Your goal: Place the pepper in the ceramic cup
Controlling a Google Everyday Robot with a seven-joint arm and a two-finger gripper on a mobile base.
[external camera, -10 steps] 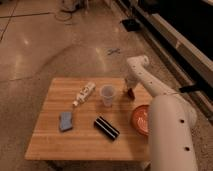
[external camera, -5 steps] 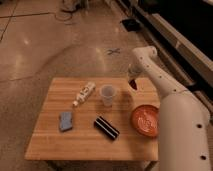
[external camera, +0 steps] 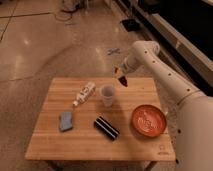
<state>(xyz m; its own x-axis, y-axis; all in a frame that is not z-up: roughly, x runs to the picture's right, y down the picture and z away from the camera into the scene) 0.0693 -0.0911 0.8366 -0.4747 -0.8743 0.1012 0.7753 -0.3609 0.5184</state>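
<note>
The whitish ceramic cup stands upright near the middle of the wooden table. My gripper hangs above the table's far edge, up and to the right of the cup. It is shut on the small dark-red pepper, which hangs from it in the air, clear of the table and apart from the cup.
A white bottle with a dark label lies left of the cup. A blue sponge lies at the left front. A black box lies in front of the cup. A round orange-red dish sits at the right.
My gripper has risen from the table surface right of the cup with the pepper in it and now hangs higher, above the far edge.
</note>
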